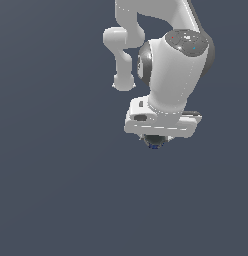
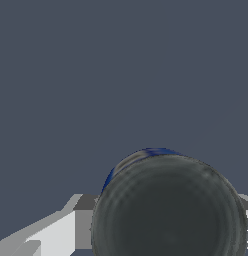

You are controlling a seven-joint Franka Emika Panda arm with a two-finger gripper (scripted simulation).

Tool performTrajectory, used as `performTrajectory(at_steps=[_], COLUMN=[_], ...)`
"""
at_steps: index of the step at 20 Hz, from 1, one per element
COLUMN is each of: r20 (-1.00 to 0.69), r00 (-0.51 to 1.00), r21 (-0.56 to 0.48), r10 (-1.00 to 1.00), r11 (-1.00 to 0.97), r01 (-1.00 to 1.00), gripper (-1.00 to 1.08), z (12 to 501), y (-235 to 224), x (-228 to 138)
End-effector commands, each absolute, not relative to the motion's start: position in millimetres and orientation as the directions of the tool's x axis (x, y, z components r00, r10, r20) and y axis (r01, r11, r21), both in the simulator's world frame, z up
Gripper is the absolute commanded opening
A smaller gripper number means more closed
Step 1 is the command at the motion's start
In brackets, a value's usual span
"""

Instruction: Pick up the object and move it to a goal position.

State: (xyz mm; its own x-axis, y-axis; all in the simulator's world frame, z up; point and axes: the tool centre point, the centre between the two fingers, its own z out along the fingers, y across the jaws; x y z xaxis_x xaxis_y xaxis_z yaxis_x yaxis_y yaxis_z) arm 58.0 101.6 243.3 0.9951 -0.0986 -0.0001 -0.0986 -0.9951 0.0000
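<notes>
The object (image 1: 155, 141) is a small dark can with a faint blue tint, tucked right under the white hand in the exterior view. In the wrist view it (image 2: 168, 205) fills the lower part of the picture, dark grey with a blue rim. My gripper (image 1: 156, 138) points down, and its fingers are hidden behind the hand in the exterior view. In the wrist view grey and white fingers (image 2: 81, 220) press against the can's two sides, so the gripper is shut on it. No goal marker shows.
The white arm (image 1: 171, 60) rises toward the top of the exterior view, with an elbow link (image 1: 121, 50) to its left. A plain dark grey-blue surface (image 1: 56, 190) lies all around.
</notes>
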Motion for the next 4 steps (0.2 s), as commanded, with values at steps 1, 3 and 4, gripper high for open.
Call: performTrajectory(at_steps=[1,3,4], r20=[0.0,0.0,0.0], r00=[0.995,0.995,0.995], r21=[0.0,0.0,0.0], r10=[-0.099,-0.099,-0.099], r11=[-0.995,-0.995,-0.995], r01=[-0.099,-0.099,-0.099], gripper=[-1.0,-1.0,-1.0], z=[247.5,248.7,248.8], y=[102.0,102.1,102.1], x=[60.6,61.4,61.5])
